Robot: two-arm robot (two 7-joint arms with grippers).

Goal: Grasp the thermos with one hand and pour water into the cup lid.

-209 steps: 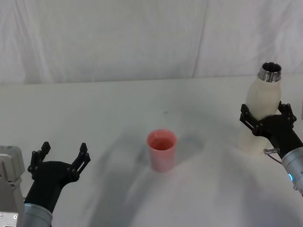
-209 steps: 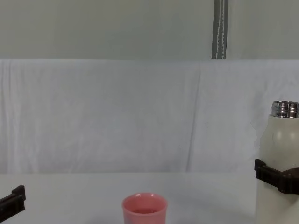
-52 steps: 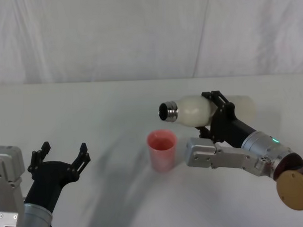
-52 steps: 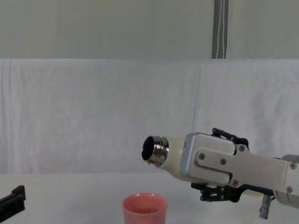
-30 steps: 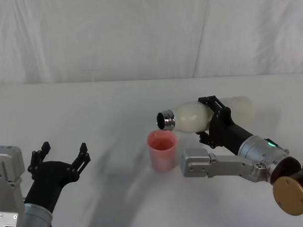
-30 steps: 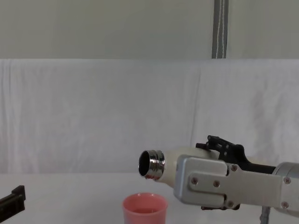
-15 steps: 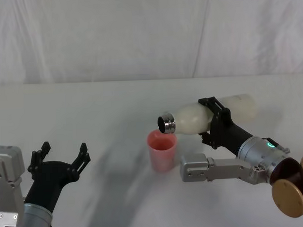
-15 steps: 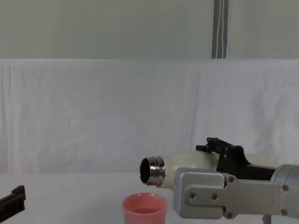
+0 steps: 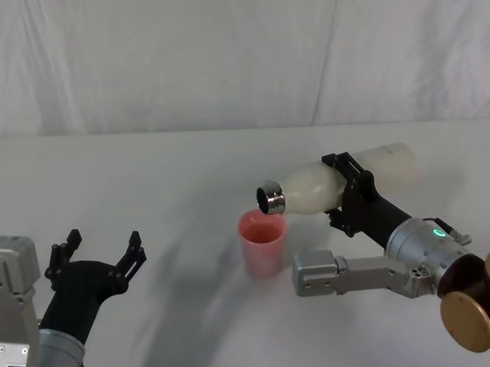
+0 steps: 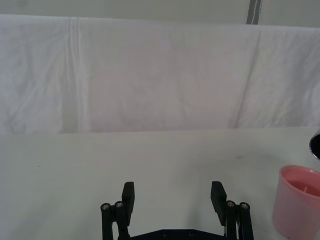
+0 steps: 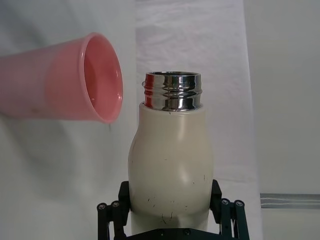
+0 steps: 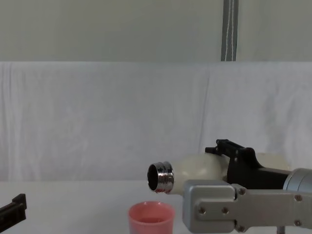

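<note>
The cream-white thermos [image 9: 341, 182] lies nearly level in the air, its steel neck [image 9: 270, 199] tipped slightly down over the rim of the pink cup lid [image 9: 262, 243]. My right gripper [image 9: 347, 189] holds the thermos body. In the chest view the thermos [image 12: 195, 169] hangs just above the cup lid [image 12: 151, 219]. The right wrist view shows the thermos [image 11: 171, 165] with its mouth beside the cup lid [image 11: 65, 77]. My left gripper [image 9: 99, 256] rests open at the near left, its fingers [image 10: 129, 195] spread in the left wrist view, with the cup lid [image 10: 296, 202] off to one side.
A white table [image 9: 148, 187] carries the cup lid, and a white cloth backdrop [image 9: 224, 55] hangs behind it. The right arm's grey link [image 9: 345, 274] lies low over the table just right of the cup lid.
Since 7 s ago the right gripper lifted the thermos from the far right and tipped it over the cup lid. In the last second its base rose, tipping the neck lower. The left arm stayed still.
</note>
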